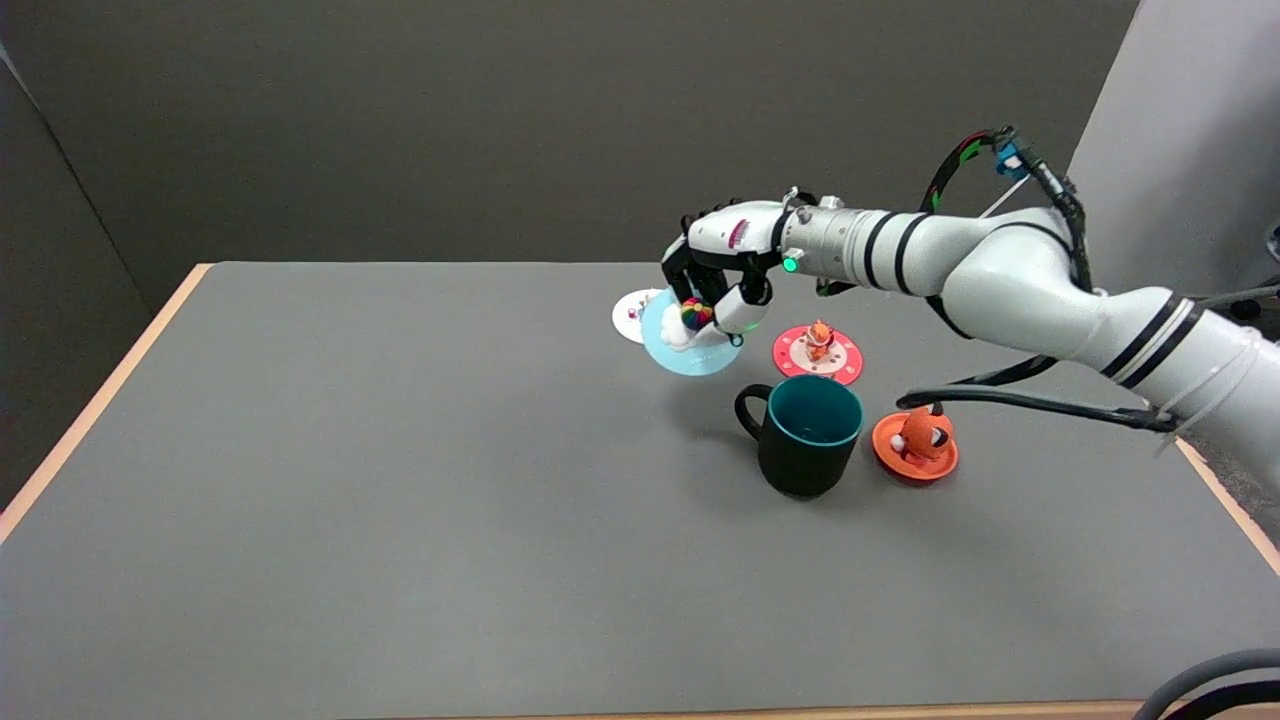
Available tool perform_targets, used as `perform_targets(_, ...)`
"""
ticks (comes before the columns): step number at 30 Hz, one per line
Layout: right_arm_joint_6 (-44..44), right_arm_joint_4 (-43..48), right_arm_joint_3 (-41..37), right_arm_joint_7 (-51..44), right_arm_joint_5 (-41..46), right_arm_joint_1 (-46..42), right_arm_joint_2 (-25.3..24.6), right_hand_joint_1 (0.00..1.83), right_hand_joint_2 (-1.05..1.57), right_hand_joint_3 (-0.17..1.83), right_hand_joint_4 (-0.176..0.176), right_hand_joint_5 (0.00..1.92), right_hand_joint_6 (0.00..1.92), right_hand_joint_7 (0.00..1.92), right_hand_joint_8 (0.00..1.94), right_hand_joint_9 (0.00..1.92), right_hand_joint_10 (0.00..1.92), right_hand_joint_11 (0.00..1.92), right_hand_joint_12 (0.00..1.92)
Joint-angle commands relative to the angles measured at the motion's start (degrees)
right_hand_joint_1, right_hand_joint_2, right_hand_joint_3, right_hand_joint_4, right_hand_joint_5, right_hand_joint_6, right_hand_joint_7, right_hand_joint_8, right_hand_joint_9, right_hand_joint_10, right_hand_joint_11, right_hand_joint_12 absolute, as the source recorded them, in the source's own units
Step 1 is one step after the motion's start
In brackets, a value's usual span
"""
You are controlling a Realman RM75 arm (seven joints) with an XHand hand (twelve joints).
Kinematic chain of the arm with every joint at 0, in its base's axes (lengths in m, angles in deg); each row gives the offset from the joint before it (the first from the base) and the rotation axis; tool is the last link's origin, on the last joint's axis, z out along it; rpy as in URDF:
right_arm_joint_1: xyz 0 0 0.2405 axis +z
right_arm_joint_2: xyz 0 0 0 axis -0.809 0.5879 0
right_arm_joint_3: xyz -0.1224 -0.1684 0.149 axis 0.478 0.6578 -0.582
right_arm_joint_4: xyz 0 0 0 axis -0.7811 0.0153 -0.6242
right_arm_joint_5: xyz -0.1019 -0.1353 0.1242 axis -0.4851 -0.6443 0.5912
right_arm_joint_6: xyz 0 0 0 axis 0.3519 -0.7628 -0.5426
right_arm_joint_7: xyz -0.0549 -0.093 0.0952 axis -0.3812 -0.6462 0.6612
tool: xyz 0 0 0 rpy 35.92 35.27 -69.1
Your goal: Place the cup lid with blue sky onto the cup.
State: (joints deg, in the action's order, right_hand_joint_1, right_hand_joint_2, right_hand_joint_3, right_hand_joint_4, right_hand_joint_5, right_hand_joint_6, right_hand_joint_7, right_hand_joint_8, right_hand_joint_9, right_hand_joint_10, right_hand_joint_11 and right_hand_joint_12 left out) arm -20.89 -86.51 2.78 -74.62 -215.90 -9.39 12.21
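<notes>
Grey tabletop (400,480) — right hand (725,270) is gripping round sky-blue lid (690,355) by its knob, tilted, for carrying to dark teal-lined mug (805,435) at 5 o'clock.

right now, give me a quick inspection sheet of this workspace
surface: grey table with a light wooden edge, no spills seen
job's things: light blue lid with a cloud and colourful ball knob, tilted, held by its knob, behind and left of the cup; dark cup, teal inside, upright, uncovered, handle to the picture's left
clutter: white lid partly behind the blue one; red lid behind the cup; orange lid right of it
hand: right hand grips the blue lid's knob
cables: black cable hanging under the arm, above the orange lid
surroundings: dark wall behind, pale panel at right
</notes>
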Motion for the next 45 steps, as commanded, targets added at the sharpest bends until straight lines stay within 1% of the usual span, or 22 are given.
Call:
perform_targets(1,-9.40,-2.68,2.11,1.65,3.74,5.79,4.79,1.17,0.94,0.55,0.025,0.76,1.49,0.88,1.29,0.76,1.20,0.66,0.33)
perform_targets(9,-10.60,-2.60,6.57,1.66,4.69,10.47,6.43,1.18,0.93,0.58,0.026,0.77,1.47,0.90,1.27,0.76,1.20,0.67,0.33)
perform_targets(17,-11.91,-2.74,6.81,2.78,7.50,11.07,9.28,1.18,0.92,0.58,0.024,0.77,1.47,0.90,1.26,0.78,1.19,0.67,0.35)
perform_targets(21,-12.94,-4.32,7.10,2.72,7.57,11.86,11.06,1.19,0.91,0.60,0.024,0.79,1.46,0.91,1.25,0.78,1.20,0.67,0.33)
perform_targets(26,-13.07,-4.68,7.60,2.93,7.58,12.31,12.71,1.19,0.91,0.58,0.022,0.80,1.44,0.93,1.22,0.80,1.19,0.67,0.36)
perform_targets(28,-13.16,-5.02,7.64,2.93,7.65,12.36,12.88,1.20,0.89,0.60,0.021,0.81,1.43,0.94,1.19,0.80,1.19,0.68,0.34)
perform_targets(30,-13.35,-5.42,7.31,2.93,7.60,12.01,13.05,1.20,0.88,0.60,0.012,0.81,1.43,0.96,1.17,0.80,1.17,0.68,0.35)
perform_targets(31,-13.61,-5.64,7.04,2.93,7.30,11.58,13.20,1.21,0.84,0.67,0.000,0.81,1.42,0.99,1.19,0.81,1.18,0.69,0.34)
perform_targets(32,-14.01,-5.72,6.56,2.93,7.06,11.00,13.27,1.21,0.83,0.69,-0.002,0.82,1.41,1.00,1.20,0.81,1.18,0.69,0.34)
perform_targets(35,-15.74,-5.65,3.66,2.69,6.76,9.16,12.85,1.21,0.82,0.71,-0.001,0.82,1.40,1.00,1.20,0.81,1.17,0.69,0.34)
perform_targets(43,-18.56,-5.71,1.21,2.53,5.14,7.60,11.47,1.21,0.81,0.70,0.006,0.84,1.38,1.01,1.19,0.82,1.17,0.70,0.36)
perform_targets(45,-20.42,-5.95,-0.96,2.53,4.00,6.71,10.40,1.21,0.81,0.70,0.006,0.84,1.38,1.01,1.18,0.83,1.16,0.70,0.36)
